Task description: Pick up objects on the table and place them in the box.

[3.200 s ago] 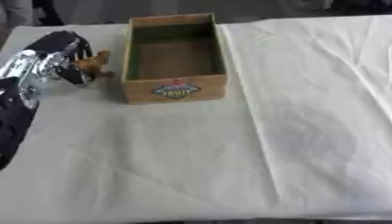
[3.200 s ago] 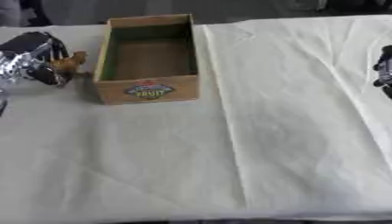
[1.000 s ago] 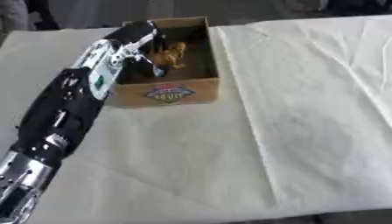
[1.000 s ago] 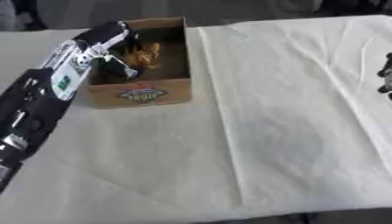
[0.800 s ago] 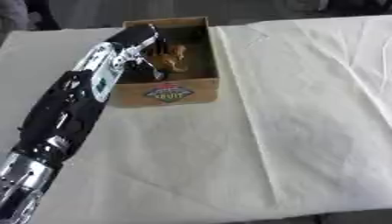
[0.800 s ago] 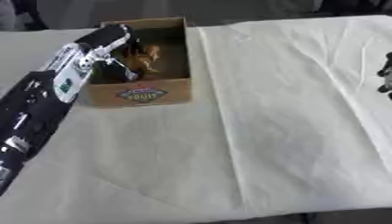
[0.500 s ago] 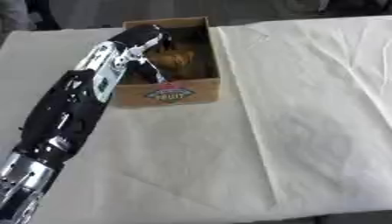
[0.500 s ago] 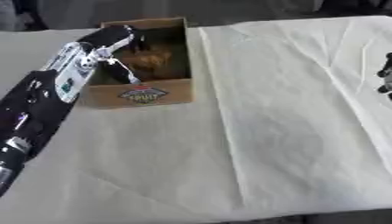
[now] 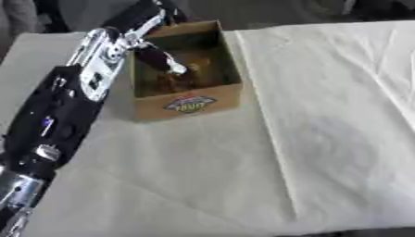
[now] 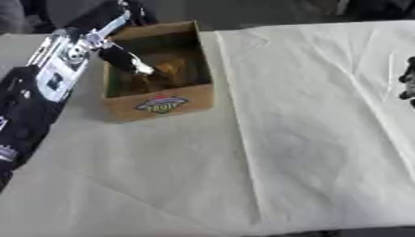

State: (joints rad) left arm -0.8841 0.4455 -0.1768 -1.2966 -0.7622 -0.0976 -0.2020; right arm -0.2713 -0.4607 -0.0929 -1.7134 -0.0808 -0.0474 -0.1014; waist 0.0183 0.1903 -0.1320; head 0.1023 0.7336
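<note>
A cardboard box (image 9: 212,99) with a fruit label on its front stands at the far left of the white-clothed table (image 9: 324,139). A brown, lumpy object (image 9: 185,77) lies on the box floor near the middle. My left arm reaches in from the left, and my left hand (image 9: 159,54) hangs over the box. Its dark fingers (image 9: 172,67) slant into the box just above the object, open and apart from it. Only a dark sliver of my right hand (image 10: 408,82) shows at the right edge of the right eye view.
The white cloth has creases running from the far side toward the front edge. My left forearm (image 9: 77,106) is held above the cloth to the left of the box. Dark shapes stand beyond the table's far edge.
The brown object was held in my left hand above the box; now it lies on the box floor and the fingers are straight. The whole picture has shifted, so the camera moved.
</note>
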